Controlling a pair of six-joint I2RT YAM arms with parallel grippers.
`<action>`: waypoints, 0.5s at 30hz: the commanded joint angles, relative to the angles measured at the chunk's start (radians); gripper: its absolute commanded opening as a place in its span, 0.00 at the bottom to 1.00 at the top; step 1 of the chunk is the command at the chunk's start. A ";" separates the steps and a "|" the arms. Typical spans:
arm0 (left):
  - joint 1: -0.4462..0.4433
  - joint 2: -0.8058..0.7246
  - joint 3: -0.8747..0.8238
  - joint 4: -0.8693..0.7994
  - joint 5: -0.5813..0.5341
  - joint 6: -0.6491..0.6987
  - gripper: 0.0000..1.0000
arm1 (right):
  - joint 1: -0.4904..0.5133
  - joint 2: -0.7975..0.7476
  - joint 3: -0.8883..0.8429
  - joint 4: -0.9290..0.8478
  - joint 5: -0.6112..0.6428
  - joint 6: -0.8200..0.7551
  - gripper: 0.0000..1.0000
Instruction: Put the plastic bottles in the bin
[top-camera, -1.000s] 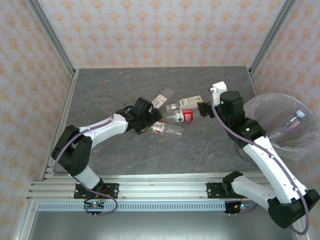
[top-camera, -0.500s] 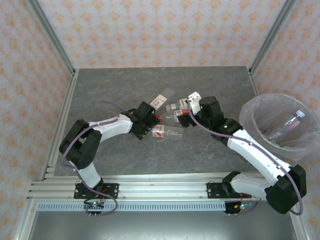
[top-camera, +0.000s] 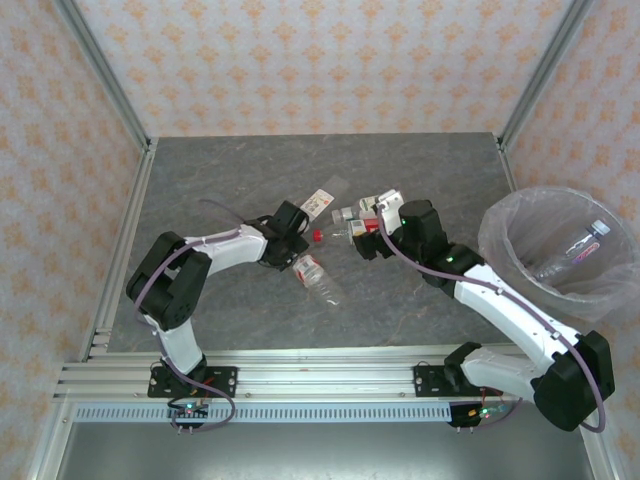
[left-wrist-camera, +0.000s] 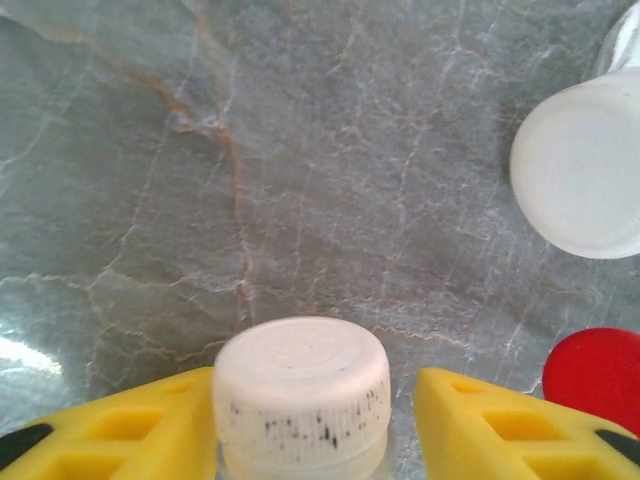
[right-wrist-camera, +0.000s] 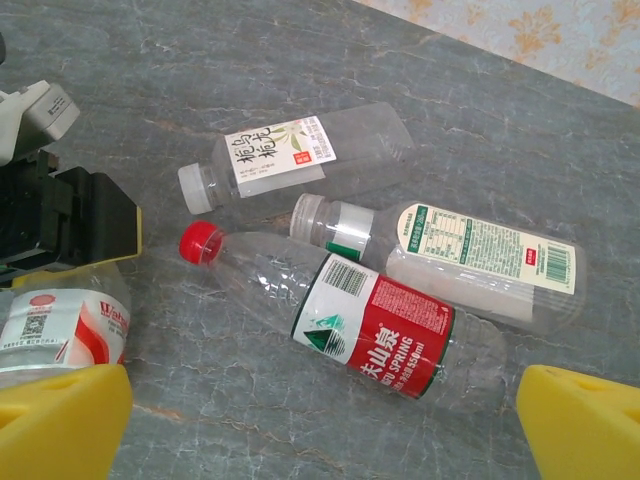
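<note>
Several plastic bottles lie mid-table. A clear bottle with a red-and-white label (top-camera: 315, 278) (right-wrist-camera: 55, 320) lies slanted, its white cap (left-wrist-camera: 302, 395) between the yellow fingers of my left gripper (top-camera: 293, 247) (left-wrist-camera: 315, 405). The left finger touches the cap, but a gap shows at the right finger. My right gripper (top-camera: 365, 240) (right-wrist-camera: 320, 430) hangs wide open over a red-capped bottle with a red label (right-wrist-camera: 375, 335). Beyond it lie a white-capped bottle with a green-and-white label (right-wrist-camera: 470, 260) (top-camera: 370, 206) and a tea bottle (right-wrist-camera: 290, 150) (top-camera: 322, 200). The bin (top-camera: 510, 250) stands at the right.
One clear bottle (top-camera: 578, 243) lies inside the bin's plastic bag. Metal frame posts and patterned walls close off the table's back and sides. The tea bottle's cap (left-wrist-camera: 580, 165) and the red cap (left-wrist-camera: 600, 370) (top-camera: 318, 235) lie just past my left fingers.
My right arm has swung left from the bin side and come down over the bottle cluster. The bottle at my left gripper has swung from lying sideways to slanting down and right.
</note>
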 joint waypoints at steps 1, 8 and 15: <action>0.005 0.012 0.024 0.003 -0.052 0.037 0.43 | 0.006 -0.020 -0.008 0.046 -0.016 0.023 0.99; 0.005 -0.006 0.065 -0.004 -0.064 0.111 0.32 | 0.005 -0.016 -0.016 0.055 -0.034 0.029 0.99; 0.006 -0.004 0.089 -0.021 -0.061 0.153 0.23 | 0.006 -0.007 -0.033 0.089 -0.047 0.050 0.99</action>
